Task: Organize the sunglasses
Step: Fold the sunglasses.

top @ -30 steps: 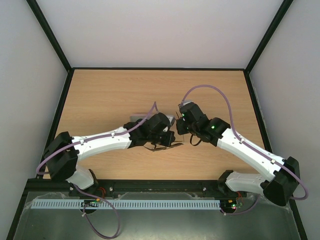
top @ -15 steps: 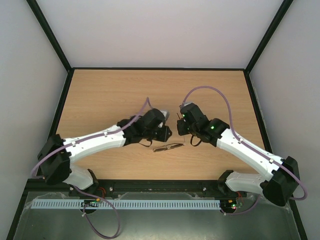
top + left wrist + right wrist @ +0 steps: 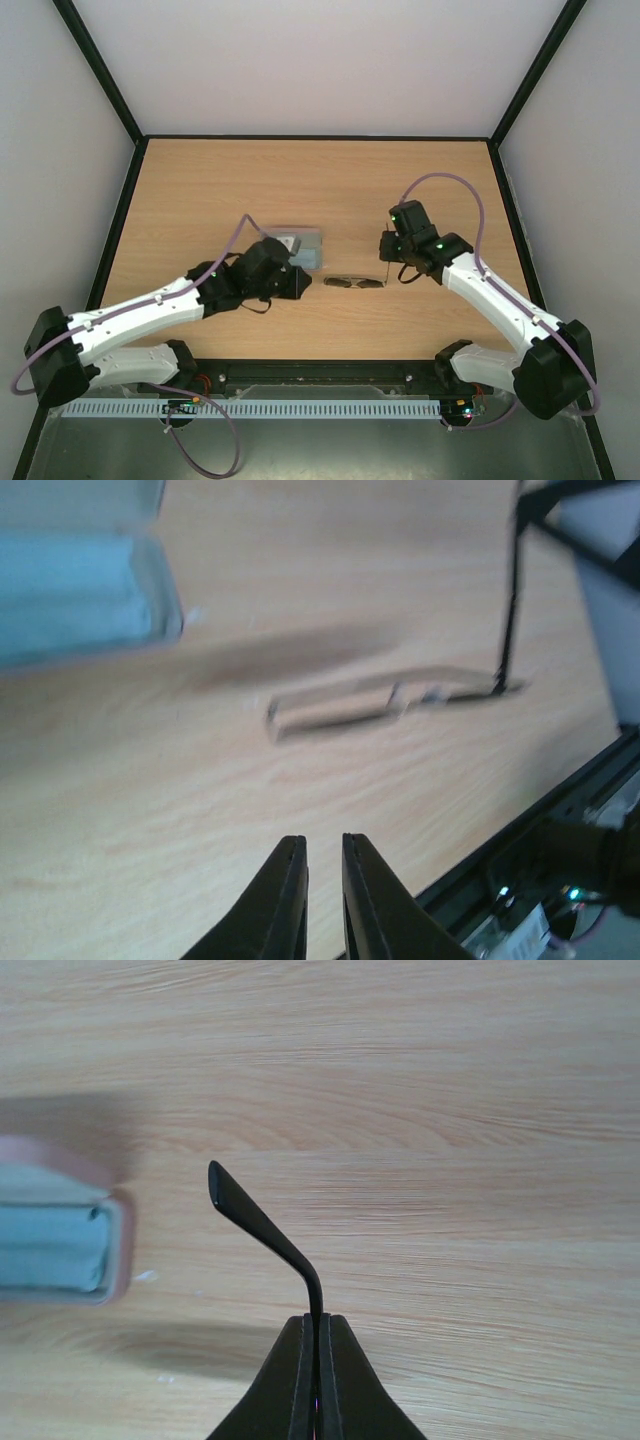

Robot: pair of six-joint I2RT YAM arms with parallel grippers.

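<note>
The sunglasses [image 3: 352, 283], dark lenses on a thin black frame, hang above the wooden table between the arms; they show blurred in the left wrist view [image 3: 380, 702]. One thin black temple arm [image 3: 262, 1226] stands up from them, and my right gripper [image 3: 318, 1322] is shut on it, just right of the lenses [image 3: 389, 258]. My left gripper [image 3: 323, 846] sits a short way left of the sunglasses [image 3: 303, 284], apart from them. Its jaws stand slightly open with nothing between them.
A pinkish case [image 3: 300, 246] with a light blue cloth [image 3: 75, 595] in it sits just behind my left gripper and left of my right gripper [image 3: 55, 1245]. The table's black front rail [image 3: 560, 810] runs across the lower right corner of the left wrist view.
My left gripper has let go of the sunglasses and drawn back to the left, uncovering the case. My right gripper has shifted right, and the sunglasses have moved right with it.
</note>
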